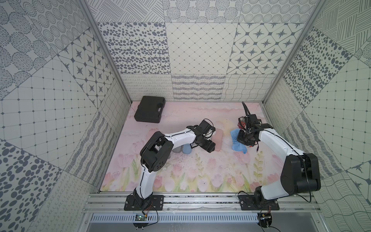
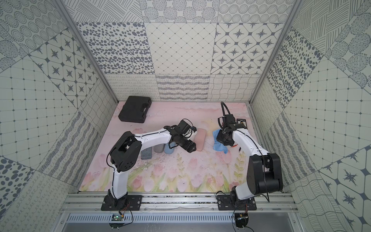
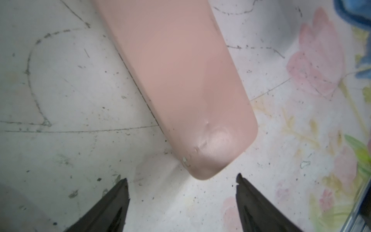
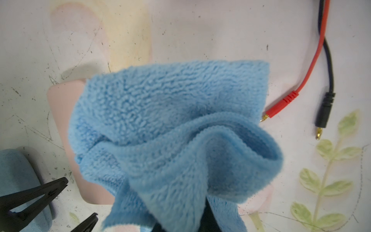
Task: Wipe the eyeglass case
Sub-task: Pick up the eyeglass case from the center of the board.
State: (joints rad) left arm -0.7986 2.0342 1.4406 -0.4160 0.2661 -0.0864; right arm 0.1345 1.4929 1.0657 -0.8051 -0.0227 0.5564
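Right fingers (image 4: 209, 221) clamp the cloth (image 4: 170, 120); left fingers (image 3: 112, 204) gape empty at the case (image 3: 180, 80). Pin it, then wipe lengthwise.

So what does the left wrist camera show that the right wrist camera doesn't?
Only the left wrist view: the rounded end of the pink case in full, with a scuffed dent on it.
Only the right wrist view: a red lead and a black lead lying on the mat.
Both: the case, the blue cloth (just a corner in the left wrist view, most of the right wrist view) and the flowered mat.
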